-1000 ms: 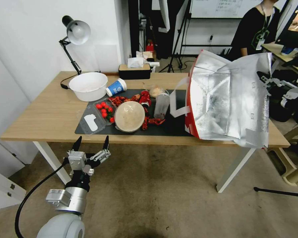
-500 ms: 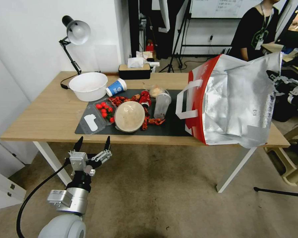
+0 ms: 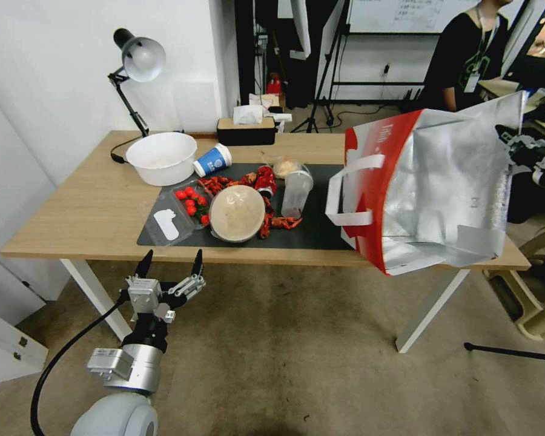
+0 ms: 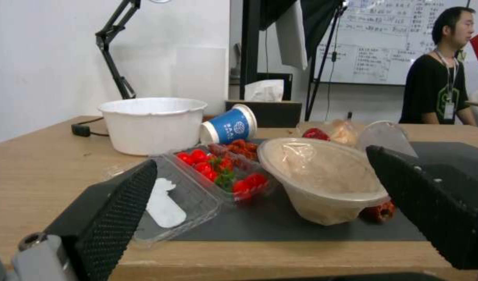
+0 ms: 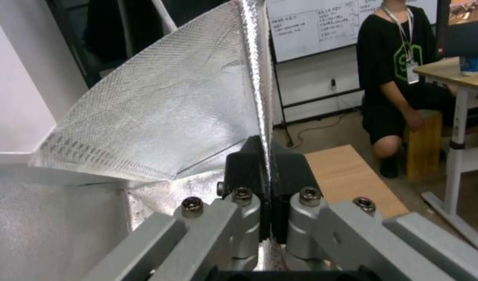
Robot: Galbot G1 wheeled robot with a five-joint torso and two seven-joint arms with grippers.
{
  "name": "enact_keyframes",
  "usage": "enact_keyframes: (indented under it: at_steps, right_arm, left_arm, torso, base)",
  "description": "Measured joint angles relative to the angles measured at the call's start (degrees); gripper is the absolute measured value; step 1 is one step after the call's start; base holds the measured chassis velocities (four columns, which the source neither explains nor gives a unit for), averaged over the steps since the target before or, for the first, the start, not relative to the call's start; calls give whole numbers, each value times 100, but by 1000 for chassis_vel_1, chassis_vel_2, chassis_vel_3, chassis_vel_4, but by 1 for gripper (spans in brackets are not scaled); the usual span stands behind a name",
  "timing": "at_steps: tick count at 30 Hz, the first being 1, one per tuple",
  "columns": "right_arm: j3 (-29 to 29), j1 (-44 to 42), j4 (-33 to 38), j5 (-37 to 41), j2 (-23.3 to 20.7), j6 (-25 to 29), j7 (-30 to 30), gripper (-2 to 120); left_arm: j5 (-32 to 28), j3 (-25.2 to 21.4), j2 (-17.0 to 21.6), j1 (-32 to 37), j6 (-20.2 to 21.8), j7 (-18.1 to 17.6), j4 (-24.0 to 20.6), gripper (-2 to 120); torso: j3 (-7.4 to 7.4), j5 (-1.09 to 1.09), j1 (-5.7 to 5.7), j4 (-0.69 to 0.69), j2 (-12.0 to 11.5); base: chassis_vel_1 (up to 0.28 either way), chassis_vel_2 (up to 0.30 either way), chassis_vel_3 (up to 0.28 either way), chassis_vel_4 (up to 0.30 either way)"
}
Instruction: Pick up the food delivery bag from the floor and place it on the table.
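- Since half a second ago, head view: the bag has swung farther to the right and turned, so more of its red side with white lettering shows, and its low corner now hangs past the counter's front edge rather than over the top.
- Head view, bag: held in the air, tilted, mouth toward the camera, above the counter's right end. Crinkled silver foil lining shows inside, the red side faces left, and a white strap handle loops out from it.
- Head view, right gripper: at the bag's upper right rim, at the picture's right edge.
- Head view, left gripper: below the counter's front edge, over the bare floor, fingers spread wide, holding nothing.
- Head view, counter: a dark mat carries a bowl, a tomato tray and a clear cup; a white tub and a tipped blue cup lie near it.
- Left wrist view: both black fingers stand well apart, framing the bowl, tomato tray, white tub and blue cup.
- Right wrist view: the right gripper is clamped tight on a thin upright edge of the bag's foil wall, which rises between the two fingers; foil panels spread beside it.
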Motion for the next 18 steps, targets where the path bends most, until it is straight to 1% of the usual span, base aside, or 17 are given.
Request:
enact_keyframes:
  at_steps: [11,18]
  right_arm:
    - [-88,80,-37,-15,-29,-115,221,0]
    - [-380,361,-184,-95,29,-177,294,0]
  left_arm:
    - [18,15,-8,2,-10,15,2,100]
    - [36,28,-28,-4,-19,23,41,100]
  torso:
    - [0,-1,0,0,0]
    - [0,0,0,-1,0]
  base:
    - [0,0,0,0]
    - [0,0,0,0]
